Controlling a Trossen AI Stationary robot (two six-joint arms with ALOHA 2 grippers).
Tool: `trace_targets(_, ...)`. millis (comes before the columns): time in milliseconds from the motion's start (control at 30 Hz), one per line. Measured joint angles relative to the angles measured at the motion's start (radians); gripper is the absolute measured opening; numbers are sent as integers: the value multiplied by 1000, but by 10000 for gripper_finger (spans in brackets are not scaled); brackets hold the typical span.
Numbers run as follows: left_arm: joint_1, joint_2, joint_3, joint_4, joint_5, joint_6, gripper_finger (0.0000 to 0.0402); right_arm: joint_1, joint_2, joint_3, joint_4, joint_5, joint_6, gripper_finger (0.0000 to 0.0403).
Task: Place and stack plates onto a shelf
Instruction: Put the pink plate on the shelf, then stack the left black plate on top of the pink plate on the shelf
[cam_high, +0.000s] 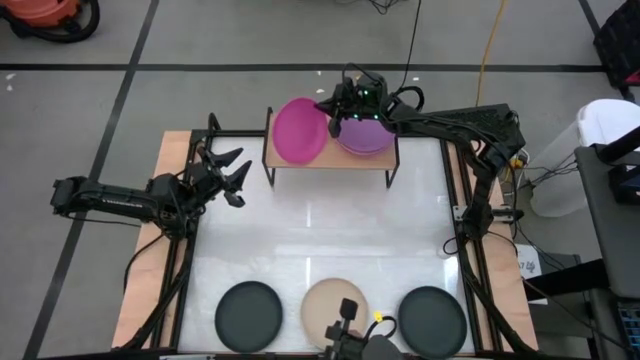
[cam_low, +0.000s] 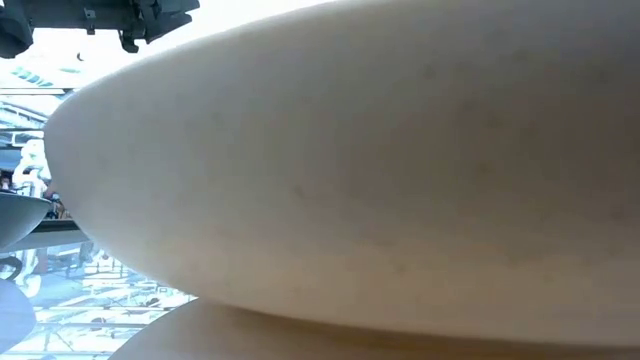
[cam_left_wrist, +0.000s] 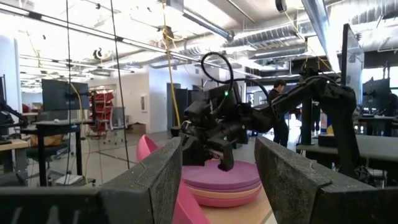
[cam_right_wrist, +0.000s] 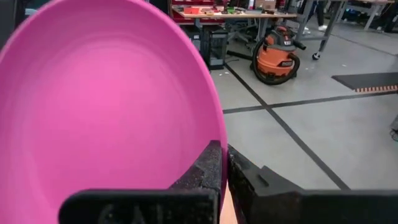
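Observation:
A magenta plate (cam_high: 298, 130) stands tilted over the left half of the wooden shelf (cam_high: 330, 164). My right gripper (cam_high: 333, 112) is shut on its rim. To the plate's right on the shelf, a stack (cam_high: 366, 137) has purple plates on top and a light pink one (cam_left_wrist: 225, 198) at the bottom. Two black plates (cam_high: 250, 314) (cam_high: 433, 318) and a beige plate (cam_high: 335, 309) lie flat along the table's near edge. My left gripper (cam_high: 237, 172) hangs open left of the shelf, touching nothing. My right gripper pinches the magenta plate's rim (cam_right_wrist: 219, 134) between its two fingers (cam_right_wrist: 205, 169), one finger on the hollow face and one behind. It comes from the shelf's far right side. The plate is tilted steeply; whether its lower edge (cam_left_wrist: 186, 206) rests on the shelf, I cannot tell.
The beige plate (cam_low: 380, 160) fills the low view and hides the table behind it. Black frame rails (cam_high: 180, 270) run along both table sides. Bare white tabletop (cam_high: 320, 230) lies between the shelf and the near row of plates.

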Motion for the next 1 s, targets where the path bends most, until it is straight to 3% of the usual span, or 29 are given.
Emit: trace_targets(1000,3,0,0,2,0,6,207,1,23,-45,14,33,-4,31)
